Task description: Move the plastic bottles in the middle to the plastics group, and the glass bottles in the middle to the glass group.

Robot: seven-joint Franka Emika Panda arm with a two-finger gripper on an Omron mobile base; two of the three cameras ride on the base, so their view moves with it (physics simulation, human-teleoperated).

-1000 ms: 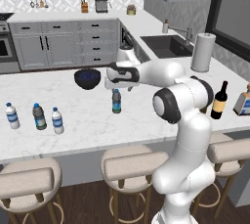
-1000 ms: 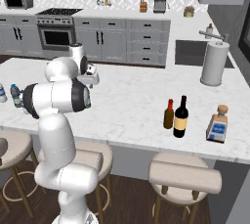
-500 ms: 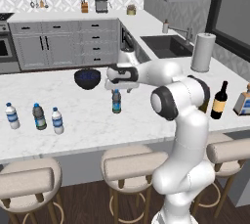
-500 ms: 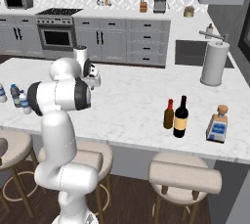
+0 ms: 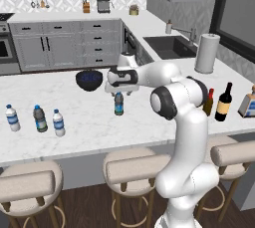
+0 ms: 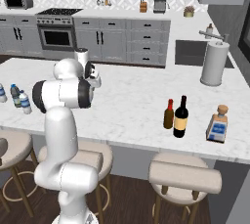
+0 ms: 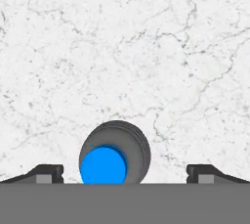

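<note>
- Since the earlier frames: little change. Dark plastic bottle (image 5: 119,103) stands at the same spot mid-counter; claw (image 5: 119,89) has stayed over it, maybe a touch lower, hard to tell. Base hasn't driven, scene framing is the same.
- Key relation: bottle is upright, long axis vertical, and sits straight under the claw. Hand view looks down the axis: blue cap (image 7: 103,165) and grey shoulder seen end-on, between the two fingertips (image 7: 45,173).
- Offset: bottle isn't centred in the gap. It sits nearer one tip than the other, so a small sideways trim looks needed before dropping.
- Claw state: jaws spread as wide as they go, holding nothing, no contact w/ the bottle. Cap lies just below the tips in left base view.
- Judgement: next move is a straight descent along the bottle axis, then close on the body below the cap. Risk: an off-centre tip nudges the bottle and tips it over.
- Destination: plastics group (image 5: 36,119), three small blue-label bottles near the counter's left end, well apart from the claw.
- Other side: wine bottle (image 5: 223,102) stands beside the small brown red-cap bottle (image 5: 208,102), squat pale bottle (image 5: 248,101) near them, at the right end. Wine bottle seems already w/ the glass group.
- Further out: dark bowl (image 5: 89,80) on the counter (image 5: 84,137) just behind-left of the bottle, not touching; paper-towel roll (image 5: 207,53) by the sink.
</note>
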